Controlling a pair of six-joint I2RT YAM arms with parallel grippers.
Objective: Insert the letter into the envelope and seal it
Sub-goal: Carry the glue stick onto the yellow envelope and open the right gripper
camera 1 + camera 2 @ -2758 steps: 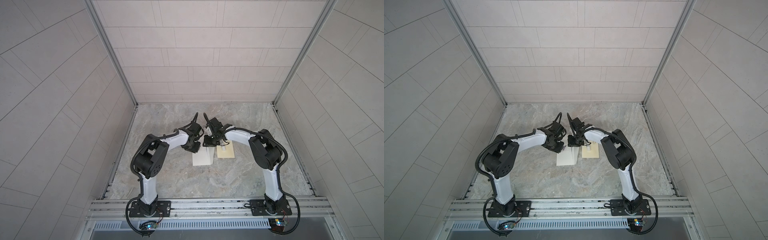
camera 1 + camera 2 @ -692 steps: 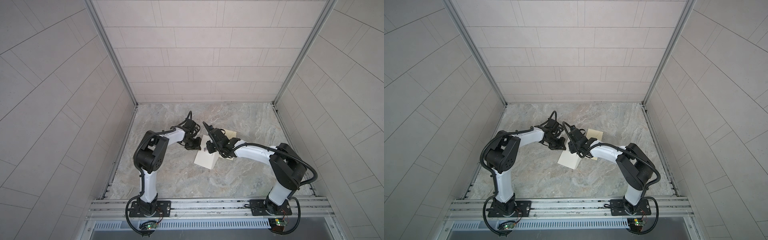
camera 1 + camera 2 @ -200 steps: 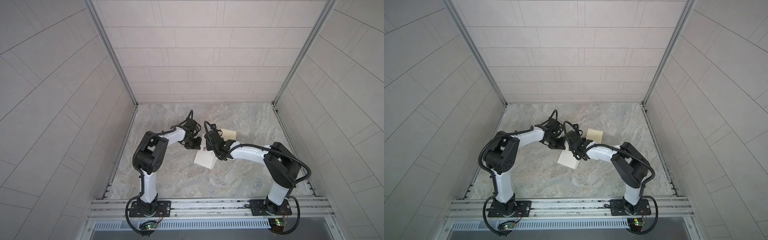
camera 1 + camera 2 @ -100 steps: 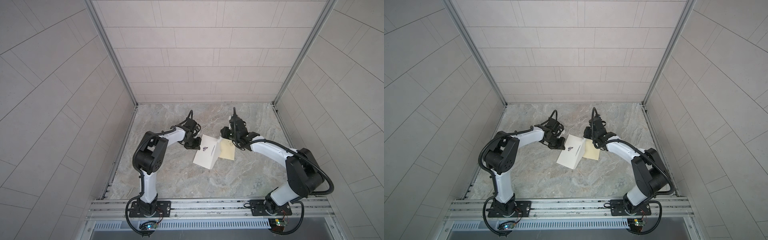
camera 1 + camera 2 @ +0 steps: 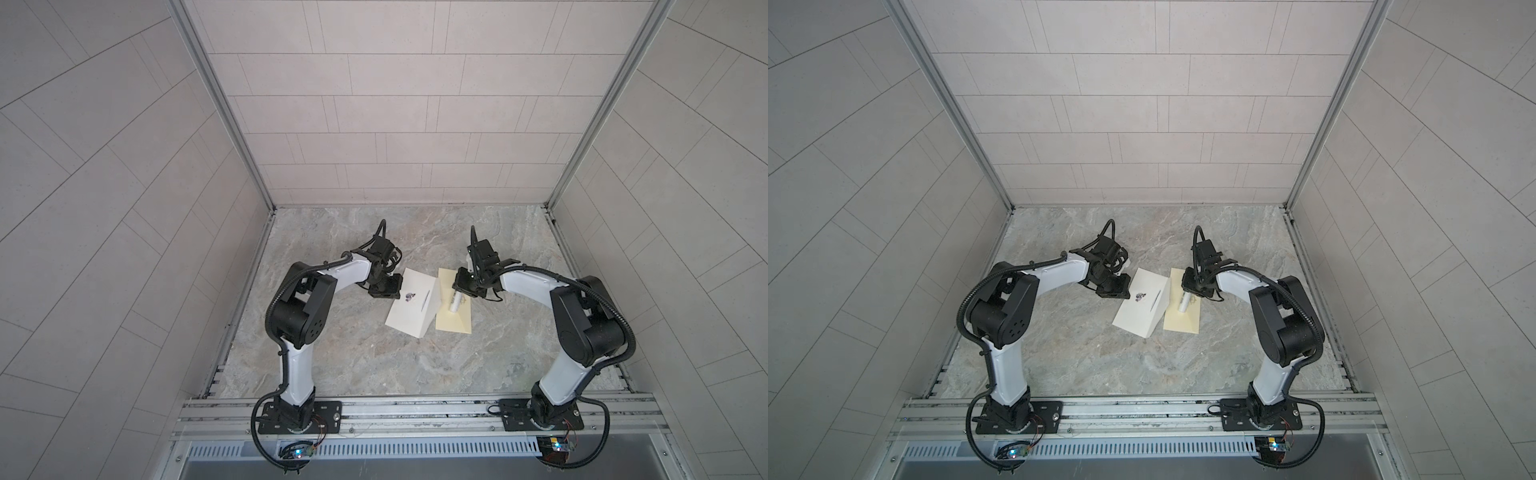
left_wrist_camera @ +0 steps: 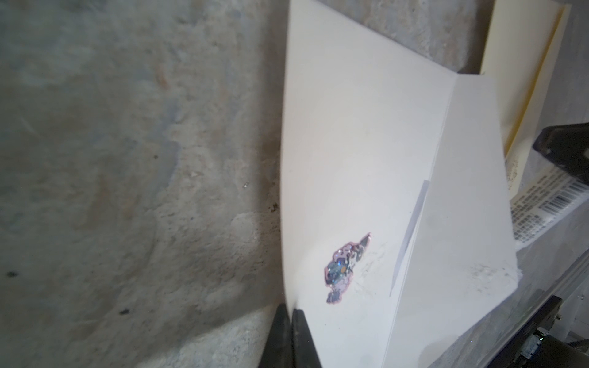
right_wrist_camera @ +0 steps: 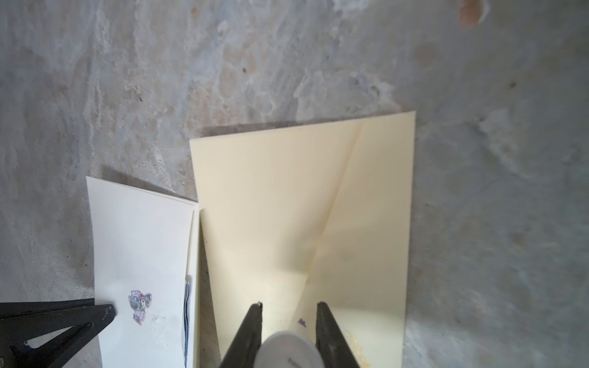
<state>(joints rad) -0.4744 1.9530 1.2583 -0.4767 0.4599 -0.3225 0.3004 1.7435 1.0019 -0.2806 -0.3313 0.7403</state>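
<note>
Left gripper (image 6: 290, 313): I'm pinching the edge of the white stickered paper (image 6: 350, 159) | Right gripper (image 7: 290, 306): I'm gripping a white tube (image 7: 288, 350) over the cream paper (image 7: 271, 207)

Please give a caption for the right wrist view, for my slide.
Right gripper holds a white tube over the cream paper.

The marbled tabletop (image 5: 374, 365) is carrying a white paper (image 5: 409, 316) mid-scene, with a cream paper (image 5: 453, 324) lying just right of it.
</note>
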